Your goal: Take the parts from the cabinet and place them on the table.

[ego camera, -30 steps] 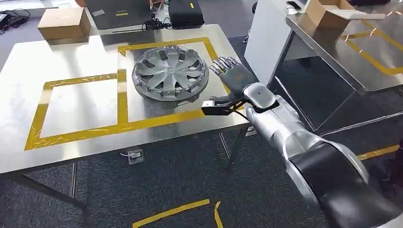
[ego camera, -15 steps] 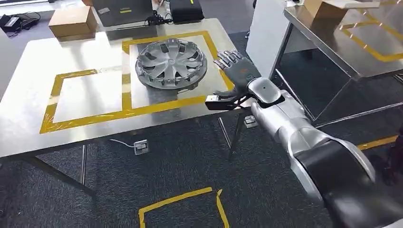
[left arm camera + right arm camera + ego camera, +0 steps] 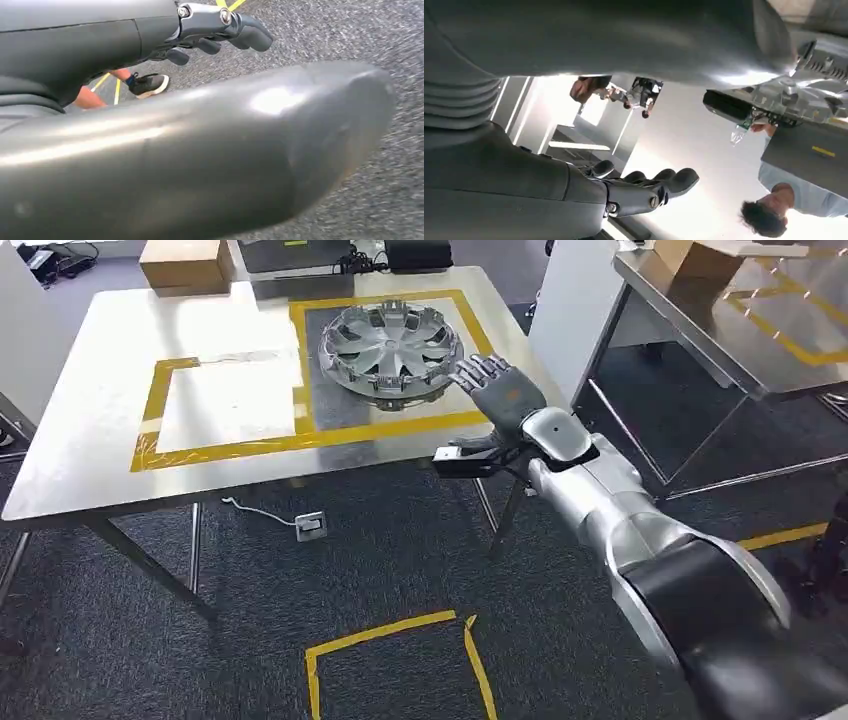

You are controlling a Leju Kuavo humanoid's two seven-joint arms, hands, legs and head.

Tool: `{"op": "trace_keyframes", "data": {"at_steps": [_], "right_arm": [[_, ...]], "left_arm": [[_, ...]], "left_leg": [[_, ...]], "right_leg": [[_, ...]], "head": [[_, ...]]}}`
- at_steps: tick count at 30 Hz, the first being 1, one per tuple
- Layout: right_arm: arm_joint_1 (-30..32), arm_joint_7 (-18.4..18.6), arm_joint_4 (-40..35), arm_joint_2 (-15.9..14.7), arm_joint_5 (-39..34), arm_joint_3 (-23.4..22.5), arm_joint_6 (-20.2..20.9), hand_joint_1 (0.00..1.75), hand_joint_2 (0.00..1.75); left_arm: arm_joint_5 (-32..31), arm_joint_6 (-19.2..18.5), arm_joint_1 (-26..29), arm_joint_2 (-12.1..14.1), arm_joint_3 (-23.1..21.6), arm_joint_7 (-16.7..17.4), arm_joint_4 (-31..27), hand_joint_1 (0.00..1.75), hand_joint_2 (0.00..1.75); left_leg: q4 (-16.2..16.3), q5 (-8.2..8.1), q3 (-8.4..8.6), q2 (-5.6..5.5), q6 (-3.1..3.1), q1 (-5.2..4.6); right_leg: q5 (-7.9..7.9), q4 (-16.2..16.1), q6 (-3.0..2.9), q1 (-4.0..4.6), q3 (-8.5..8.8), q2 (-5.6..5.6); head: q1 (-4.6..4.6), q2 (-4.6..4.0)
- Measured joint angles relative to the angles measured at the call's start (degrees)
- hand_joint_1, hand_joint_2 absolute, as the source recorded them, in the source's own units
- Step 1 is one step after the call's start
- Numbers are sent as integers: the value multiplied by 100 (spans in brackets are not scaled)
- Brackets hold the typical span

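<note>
Camera swung left, wheel cover (image 3: 390,348) on table, just beyond empty right hand (image 3: 500,400)

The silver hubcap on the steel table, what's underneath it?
The silver spoked hubcap lies on the steel table, inside the right-hand yellow tape square. Bare metal shows around it; whatever is directly beneath is covered.

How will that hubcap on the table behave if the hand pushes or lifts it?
The hubcap looks like thin moulded plastic with open spokes, so probably light and fairly stiff. Lying flat on the smooth steel table, it should slide rather than roll. Its rim clips may snag the right hand.
</note>
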Motion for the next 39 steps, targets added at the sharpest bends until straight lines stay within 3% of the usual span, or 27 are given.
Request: {"op": "trace_keyframes", "data": {"at_steps": [1,3,4,5,6,8,10,11,13,14,15,16,17,19,20,21,25,26,28,30,31,33,34,35,36,37,39], "right_arm": [[7,0,0,0,2,0,0,0,0],[5,-9,0,0,-20,0,2,0,0],[4,-24,0,0,-48,0,-2,0,0],[11,-24,-2,0,-88,0,-15,0,0],[25,-35,-2,-2,-134,-2,-31,0,0],[60,-96,0,-22,-207,-20,-37,0,0],[114,-124,0,-24,-251,-30,-5,0,0],[129,-135,0,-26,-262,-31,20,0,0],[175,-144,0,-35,-271,-48,37,0,0],[212,-155,0,-35,-271,-50,42,0,0],[247,-162,2,-37,-271,-50,48,0,0],[281,-173,2,-37,-271,-50,50,0,0],[301,-177,2,-37,-271,-50,57,0,0],[298,-173,2,-39,-273,-52,57,0,0],[293,-168,2,-42,-275,-52,57,0,0],[296,-164,2,-50,-275,-55,59,0,0],[300,-170,2,-68,-278,-59,61,0,0],[295,-170,2,-72,-278,-72,61,0,0],[291,-168,2,-81,-278,-122,61,0,0],[326,-168,4,-81,-275,-125,72,0,0],[342,-162,4,-81,-260,-125,94,0,0],[340,-155,4,-83,-223,-125,125,0,0],[326,-144,4,-92,-203,-125,131,0,0],[308,-144,4,-107,-186,-125,136,0,0],[302,-173,4,-109,-175,-125,142,0,0],[305,-179,4,-111,-162,-125,160,0,0],[304,-201,4,-114,-105,-125,225,0,0]], "left_arm": [[0,-7,0,0,0,13,0,0,0],[-9,-28,2,0,0,72,0,0,0],[-35,-35,2,-9,0,83,0,0,0],[-59,-44,5,-33,0,98,2,0,0],[-72,-48,-2,-31,0,111,-2,0,0],[-109,-57,-7,-28,0,122,-2,0,0],[-120,-57,4,-16,0,164,0,0,0],[-129,-57,7,-11,0,175,0,0,0],[-131,-57,14,-2,0,188,0,0,0],[-131,-57,17,9,0,190,0,0,0],[-136,-57,17,11,0,192,0,0,0],[-138,-57,17,13,0,192,0,0,0],[-140,-57,17,22,0,192,0,0,0],[-144,-57,14,39,0,192,-2,0,0],[-146,-57,7,33,0,192,2,0,0],[-146,-57,7,31,0,192,0,0,0],[-146,-57,14,22,-2,195,0,0,0],[-146,-57,8,24,-2,195,-2,0,0],[-146,-57,7,22,-2,194,-2,0,0],[-146,-57,23,26,-2,195,-2,0,0],[-146,-57,24,28,-2,195,-2,0,0],[-149,-57,21,26,-2,197,-2,0,0],[-157,-57,19,22,-2,223,-2,0,0],[-157,-57,20,11,-2,243,-2,0,0],[-158,-57,4,7,-2,260,-2,0,0],[-160,-57,0,7,-2,278,-2,0,0],[-162,-81,25,-9,-2,310,0,0,0]], "left_leg": [[5,54,-70,0,4,-19],[1,125,-178,-5,5,-57],[-1,160,-201,-2,1,-64],[-3,190,-226,8,-24,-75],[-25,228,-219,12,-66,-48],[-82,311,-194,12,-138,-15],[-82,299,-246,9,-193,-33],[73,102,-308,2,-213,-54],[852,-409,-573,6,-267,-36],[1294,-591,-718,6,-294,-32],[1515,-622,-768,6,-312,-32],[1465,-540,-693,7,-323,-29],[1173,-363,-486,9,-332,-23],[158,-15,140,20,-343,-1],[-27,-213,288,17,-315,-25],[11,-96,243,-6,-241,-35],[-72,-71,197,-7,-70,-9],[-76,-50,182,-6,-37,-5],[-75,-13,125,-4,12,-3],[-72,28,66,-62,10,-3],[-71,52,42,-84,1,-3],[-70,91,14,-162,-27,-3],[-71,109,10,-207,-47,-3],[-71,127,0,-238,-74,16],[-65,156,-37,-287,-119,-11],[-80,188,-58,-329,-165,8],[-143,252,-71,-436,-258,40]], "right_leg": [[132,-37,-44,18,122,4],[505,-756,-188,95,695,27],[543,-1289,-287,146,1084,43],[301,-1693,-388,164,1333,30],[301,-1818,-313,181,1395,29],[360,-1858,-338,221,1370,37],[513,-2020,-299,131,1401,-5],[556,-2048,-341,123,1382,5],[613,-2044,-362,116,1310,-7],[641,-2033,-361,118,1269,-7],[660,-2015,-353,116,1232,-7],[671,-1993,-340,109,1197,-6],[680,-1960,-327,99,1160,-6],[669,-1866,-295,77,1094,-7],[671,-1845,-251,99,1044,-9],[678,-1819,-224,109,1018,-4],[704,-1792,-102,108,974,20],[571,-1654,-61,95,925,26],[109,-859,2,73,575,27],[-158,-122,27,58,254,26],[-102,-111,22,46,266,26],[288,-796,-14,41,670,52],[508,-1351,-49,41,992,137],[525,-1764,-88,32,1200,372],[508,-1839,-78,54,1229,405],[516,-1835,-86,70,1218,335],[540,-1833,-155,102,1211,239]], "head": [[0,0],[2,0],[0,0],[-11,0],[-4,0],[26,0],[24,0],[11,0],[-4,0],[-2,0],[-7,0],[-4,0],[-4,0],[-7,0],[-13,0],[-13,0],[-13,0],[-2,0],[9,0],[9,0],[9,0],[9,0],[9,0],[9,0],[0,0],[11,0],[13,0]]}}
